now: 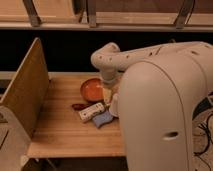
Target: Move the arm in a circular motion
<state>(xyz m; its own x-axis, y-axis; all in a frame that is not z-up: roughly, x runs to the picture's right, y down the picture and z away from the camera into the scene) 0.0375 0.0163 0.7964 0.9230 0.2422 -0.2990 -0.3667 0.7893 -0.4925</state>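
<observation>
The arm (155,115) hogs the right half of the camera view. There's a fat cream segment up front, then a thinner one that reaches left to an elbow and bends down over the wooden table (55,135). The gripper (112,97) hangs at the end of that bend, well above the table and just beside the orange bowl (91,89). It's mostly tucked behind the big segment, so honestly I can't tell if it's open or closed.

Since the job is only tracing a circle, I'd guess nothing here is meant to be grabbed. The bowl, the white box (91,111), the blue cloth (103,119) and a small dark red thing (78,106) look like clutter bunched near the wrist, so a low sweep could clip them. The wooden side panel (25,90) stands well apart on the left.
</observation>
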